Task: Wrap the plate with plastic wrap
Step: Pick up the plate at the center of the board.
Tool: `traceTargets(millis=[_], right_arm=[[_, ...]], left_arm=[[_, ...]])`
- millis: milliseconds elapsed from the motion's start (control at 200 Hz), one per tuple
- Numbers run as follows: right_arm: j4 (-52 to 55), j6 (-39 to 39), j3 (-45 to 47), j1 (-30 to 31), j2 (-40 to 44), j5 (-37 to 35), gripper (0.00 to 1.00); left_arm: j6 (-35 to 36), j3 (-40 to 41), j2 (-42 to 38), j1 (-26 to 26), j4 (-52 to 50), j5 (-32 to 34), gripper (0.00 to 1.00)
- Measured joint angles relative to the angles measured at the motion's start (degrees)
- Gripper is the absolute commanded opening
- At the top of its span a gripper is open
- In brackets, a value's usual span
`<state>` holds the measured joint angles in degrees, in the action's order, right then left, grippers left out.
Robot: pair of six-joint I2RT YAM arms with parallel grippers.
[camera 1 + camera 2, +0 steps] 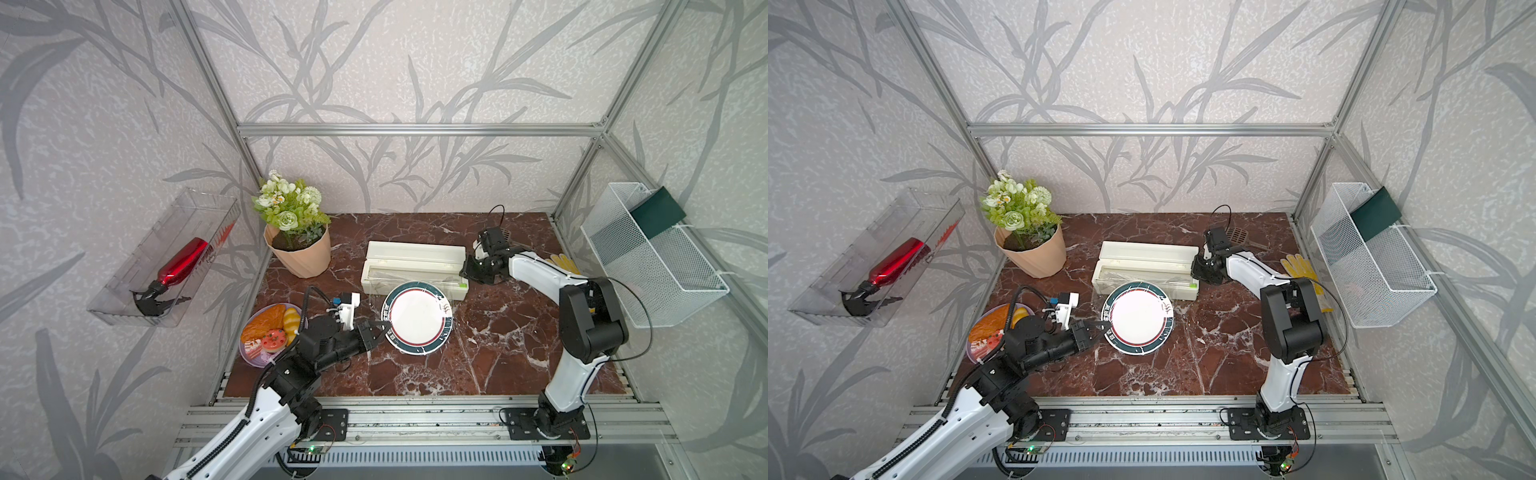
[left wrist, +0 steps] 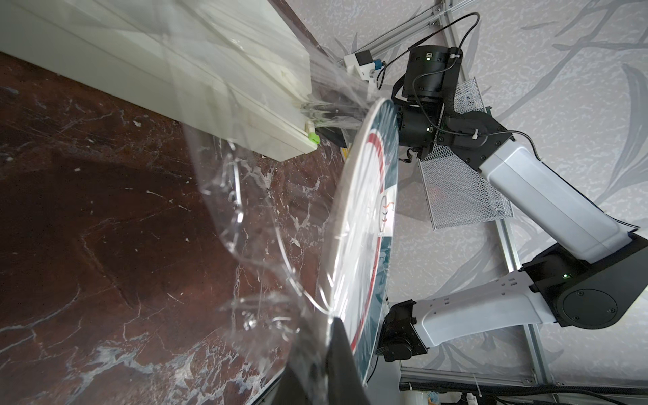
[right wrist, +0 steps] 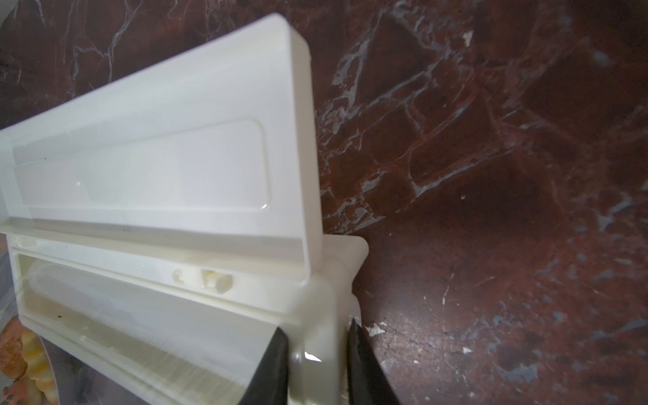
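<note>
The plate [image 1: 417, 318] [image 1: 1138, 318], white with a green rim band, is tilted in front of the open cream dispenser box [image 1: 411, 257] [image 3: 157, 168]. My left gripper [image 1: 382, 326] [image 2: 324, 322] is shut on its left rim. The plastic wrap [image 2: 245, 210] runs wrinkled from the box, drapes over the plate and is caught between the same fingers. My right gripper [image 1: 467, 272] [image 3: 317, 326] is closed across the box's right end wall, one finger inside and one outside.
A flower pot [image 1: 299, 253] stands back left. A purple plate with toy food [image 1: 266, 332] lies by my left arm. A yellow glove [image 1: 561, 264] and a slotted spatula [image 1: 1239, 236] lie behind my right arm. A wire basket [image 1: 652, 257] hangs on the right wall.
</note>
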<state>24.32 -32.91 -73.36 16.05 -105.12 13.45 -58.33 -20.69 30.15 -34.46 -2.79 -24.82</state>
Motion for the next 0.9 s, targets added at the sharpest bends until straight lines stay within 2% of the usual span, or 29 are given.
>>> traceTargets(millis=[290,610,905], right_arm=[[-0.09,-0.09,-0.04,-0.28,-0.15,0.33,0.09],[-0.79,-1.36,0.0,-0.7,-0.28,1.11,0.11],[-2.56,-2.4,0.52,-1.31,-0.39,1.73,0.13]], left_arm=[[1.16,0.0,-4.39,0.0,-1.68,-0.26,0.0],[0.26,0.83,-4.94,0.0,-0.09,0.37,0.0],[-2.82,9.86,-11.21,-0.04,6.36,1.68,0.0]])
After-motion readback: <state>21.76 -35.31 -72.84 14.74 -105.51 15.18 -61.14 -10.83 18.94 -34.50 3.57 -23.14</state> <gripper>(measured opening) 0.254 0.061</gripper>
